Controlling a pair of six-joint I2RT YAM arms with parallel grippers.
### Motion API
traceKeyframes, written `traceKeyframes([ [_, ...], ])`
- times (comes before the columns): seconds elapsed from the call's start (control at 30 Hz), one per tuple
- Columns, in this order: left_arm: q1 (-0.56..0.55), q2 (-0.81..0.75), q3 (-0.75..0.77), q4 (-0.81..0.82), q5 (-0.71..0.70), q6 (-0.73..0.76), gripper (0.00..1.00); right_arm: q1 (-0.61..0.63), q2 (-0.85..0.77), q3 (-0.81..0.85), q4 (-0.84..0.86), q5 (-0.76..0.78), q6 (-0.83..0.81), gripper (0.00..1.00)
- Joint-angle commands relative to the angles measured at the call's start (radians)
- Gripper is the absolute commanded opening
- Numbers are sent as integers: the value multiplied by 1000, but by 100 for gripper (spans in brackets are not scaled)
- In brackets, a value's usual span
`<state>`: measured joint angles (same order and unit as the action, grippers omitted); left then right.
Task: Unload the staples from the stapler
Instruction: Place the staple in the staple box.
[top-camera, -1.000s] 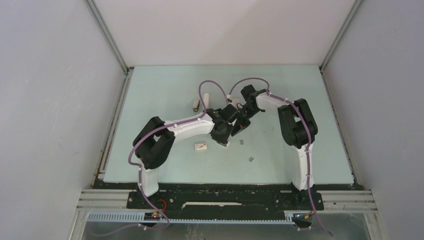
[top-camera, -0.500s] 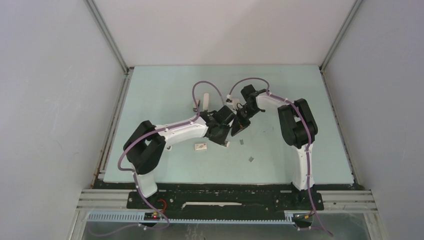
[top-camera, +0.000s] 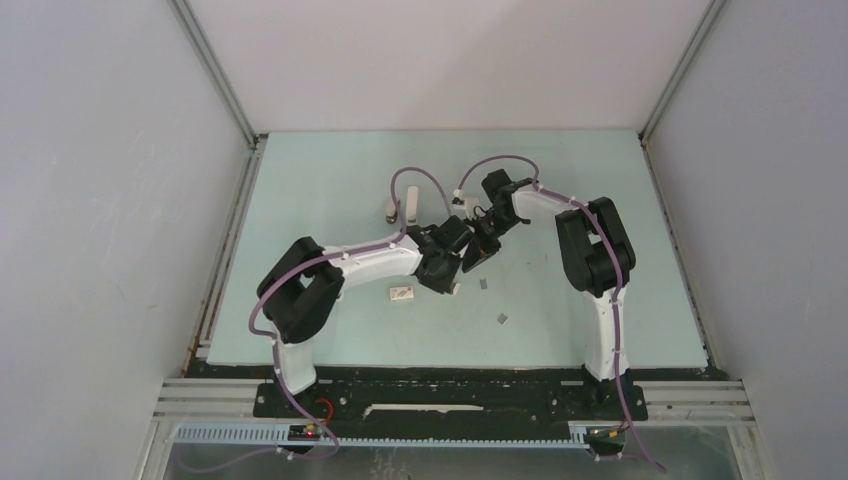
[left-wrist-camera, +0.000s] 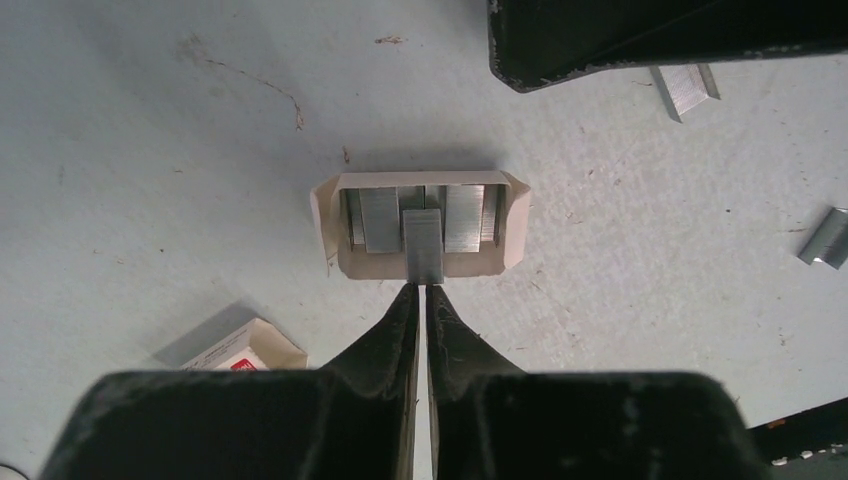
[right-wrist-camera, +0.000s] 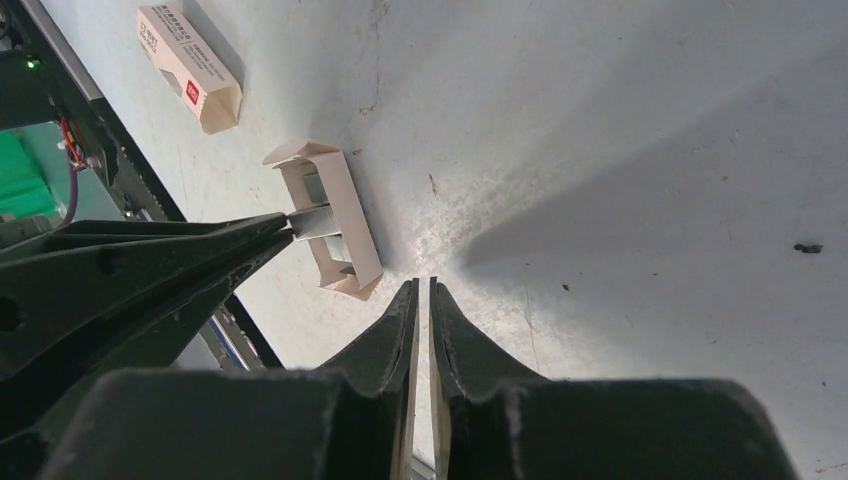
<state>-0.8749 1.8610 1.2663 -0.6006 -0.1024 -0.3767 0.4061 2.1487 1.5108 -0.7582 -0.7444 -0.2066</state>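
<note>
A short grey strip of staples (left-wrist-camera: 423, 247) sticks out of an open cardboard tray (left-wrist-camera: 515, 215) that holds more staples. My left gripper (left-wrist-camera: 422, 287) is shut, its tips pinching the strip's near end. The same strip (right-wrist-camera: 318, 221) also shows in the right wrist view, at the left fingers (right-wrist-camera: 215, 250). My right gripper (right-wrist-camera: 422, 282) is shut and holds nothing, hovering just beside the tray (right-wrist-camera: 345, 200). From above, both grippers meet mid-table, left (top-camera: 455, 280) and right (top-camera: 477, 258). The small grey-beige stapler (top-camera: 392, 209) lies apart, behind the left arm.
Loose staple strips (left-wrist-camera: 685, 90) (left-wrist-camera: 826, 238) lie on the pale green table to the right of the tray, seen from above as grey specks (top-camera: 484, 284) (top-camera: 502, 318). A white printed box (top-camera: 402, 293) sits by the left wrist. A white object (top-camera: 410, 199) lies next to the stapler.
The left gripper's jaws have closed onto the staple strip. The left arm's elbow swung a little and came back. The right arm has not moved.
</note>
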Motion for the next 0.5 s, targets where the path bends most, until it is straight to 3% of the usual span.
traceKeyframes([
  [0.0, 0, 15, 30, 11, -13, -4, 10, -4, -45, 12, 1, -26, -10, 15],
  [0.47, 7, 18, 55, 7, -21, -2, 10, -4, -45, 11, -1, -26, -10, 15],
])
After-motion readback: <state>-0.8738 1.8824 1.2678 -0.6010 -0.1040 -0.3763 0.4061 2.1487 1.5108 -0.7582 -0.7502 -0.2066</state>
